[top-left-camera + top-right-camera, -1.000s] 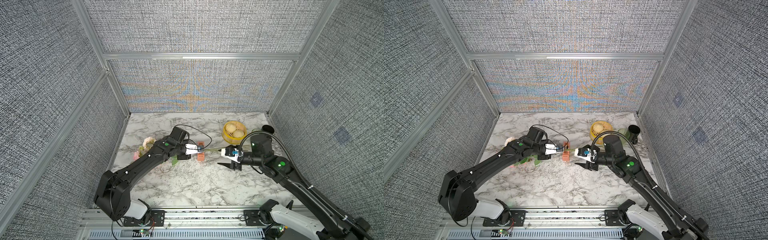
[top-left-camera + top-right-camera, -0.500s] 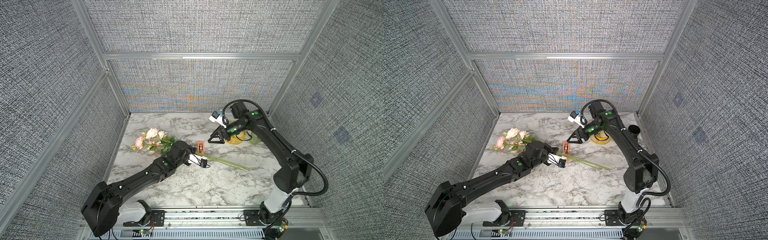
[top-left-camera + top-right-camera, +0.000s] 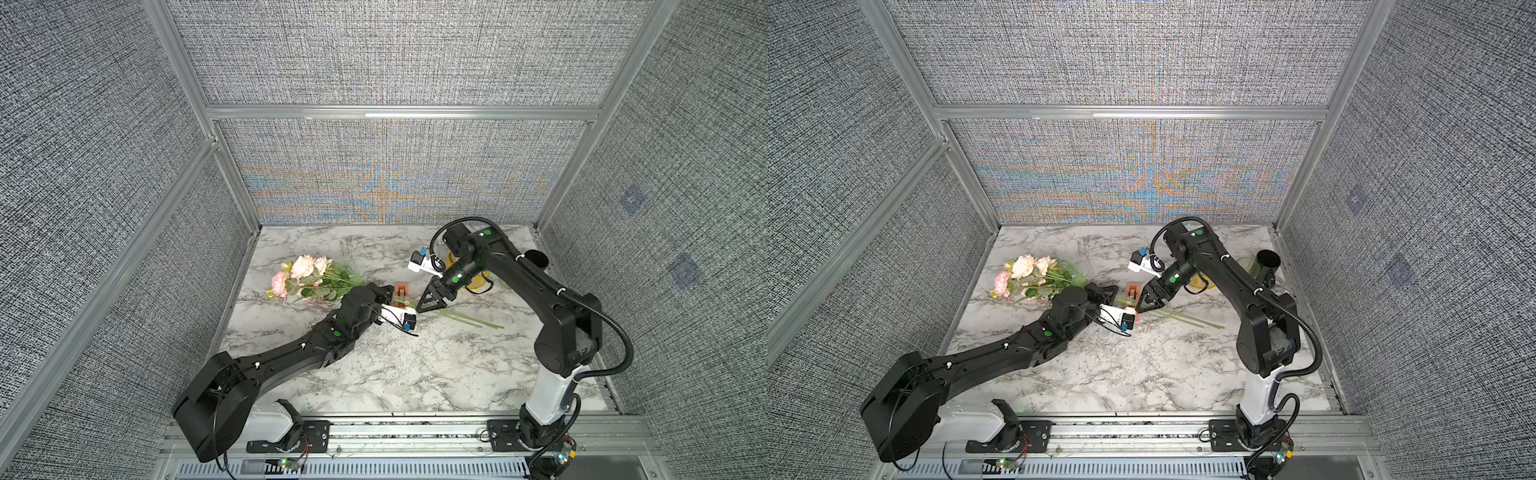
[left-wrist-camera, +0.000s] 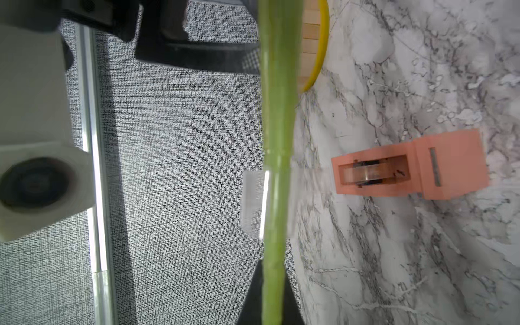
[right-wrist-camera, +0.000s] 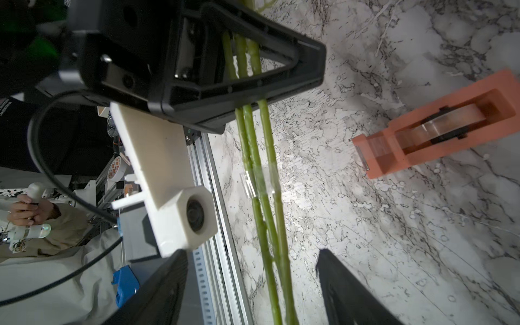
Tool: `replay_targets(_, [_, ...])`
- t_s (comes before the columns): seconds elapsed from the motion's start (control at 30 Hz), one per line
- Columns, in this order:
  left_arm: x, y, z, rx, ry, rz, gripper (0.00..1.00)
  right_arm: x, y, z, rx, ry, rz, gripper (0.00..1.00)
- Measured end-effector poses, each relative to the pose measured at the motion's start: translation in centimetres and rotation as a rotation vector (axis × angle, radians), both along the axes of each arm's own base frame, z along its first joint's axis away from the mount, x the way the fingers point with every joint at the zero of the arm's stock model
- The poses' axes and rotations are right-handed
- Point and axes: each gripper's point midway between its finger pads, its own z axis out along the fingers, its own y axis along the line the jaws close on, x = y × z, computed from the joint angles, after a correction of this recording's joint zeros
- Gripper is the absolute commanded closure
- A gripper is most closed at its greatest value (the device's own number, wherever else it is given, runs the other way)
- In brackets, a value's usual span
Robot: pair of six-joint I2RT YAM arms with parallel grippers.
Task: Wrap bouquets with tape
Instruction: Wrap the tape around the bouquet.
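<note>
In the left wrist view we find the stems point(image 4: 277, 168) blurred against the lens, with the yellow basket point(image 4: 323, 33) cut off by the frame edge and partly hidden behind them. In the right wrist view the tape dispenser point(image 5: 439, 132) runs past the edge, and the clear strip point(image 5: 260, 180) on the stems is plain to see. In both top views the left gripper point(image 3: 384, 294) covers part of the stems, and the right arm point(image 3: 519, 272) hides most of the basket.

Bouquet point(image 3: 307, 276) is held up above the counter point(image 3: 415, 374), blooms toward the left wall, stems point(image 3: 465, 318) running right past centre. Tape dispenser point(image 3: 401, 289) stands just behind the stems. My left jaws grip the stems left of it; my right jaws straddle them on its right. Basket point(image 3: 477, 281) sits at back right, behind my right arm.
</note>
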Motion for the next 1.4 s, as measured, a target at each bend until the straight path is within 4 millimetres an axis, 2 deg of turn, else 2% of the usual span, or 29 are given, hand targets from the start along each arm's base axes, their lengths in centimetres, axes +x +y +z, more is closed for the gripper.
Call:
replay_targets(0.1, [0.1, 0.0, 0.2, -0.019, 0.008, 0.007, 1.0, 0.2, 0.3, -0.8, -0.016, 0.0, 0.02, 0.47])
replay_targets(0.2, [0.1, -0.3, 0.8, -0.048, 0.006, 0.004, 1.0, -0.1, 0.7, -1.8, -0.039, 0.007, 0.047, 0.5])
replay_targets(0.27, [0.1, -0.3, 0.8, -0.061, 0.017, 0.01, 1.0, -0.2, 0.7, -2.4, -0.052, 0.005, 0.06, 0.61])
replay_targets(0.4, [0.1, -0.1, 0.7, -0.064, 0.033, 0.021, 1.0, 0.0, 0.6, -2.7, -0.062, -0.026, 0.063, 0.91])
replay_targets(0.47, [0.1, 0.0, 0.7, -0.07, 0.043, 0.03, 0.99, -0.3, 0.7, -2.3, -0.045, -0.057, 0.071, 1.0])
replay_targets(0.63, [-0.7, 0.7, 2.1, -0.137, 0.076, 0.044, 0.74, 0.3, 1.1, -1.4, -0.031, -0.212, 0.094, 1.0])
replay_targets(0.7, [-1.6, 1.0, 2.9, -0.171, 0.105, 0.038, 0.69, 1.0, 1.1, -1.5, -0.039, -0.281, 0.101, 1.0])
replay_targets(0.87, [-3.9, 2.4, 5.5, -0.284, 0.182, 0.027, 0.63, 2.1, 1.4, -1.9, -0.07, -0.462, 0.135, 1.0])
replay_targets(1.03, [-6.0, 3.1, 7.9, -0.391, 0.313, -0.011, 0.62, 2.9, 1.6, -1.8, -0.056, -0.673, 0.163, 1.0])
replay_targets(1.1, [-6.5, 3.1, 8.1, -0.403, 0.375, -0.021, 0.6, 2.8, 1.8, -2.0, -0.04, -0.745, 0.183, 1.0])
replay_targets(1.17, [-6.7, 3.3, 8.1, -0.413, 0.431, -0.023, 0.53, 3.0, 1.8, -2.2, -0.025, -0.817, 0.187, 1.0])
replay_targets(1.27, [-7.1, 3.4, 7.5, -0.396, 0.546, -0.024, 0.53, 3.7, 1.9, -2.2, -0.003, -0.937, 0.184, 1.0])
replay_targets(1.4, [-7.7, 2.2, 6.2, -0.339, 0.715, -0.043, 0.53, 4.0, 2.3, -2.4, 0.027, -1.123, 0.196, 1.0])
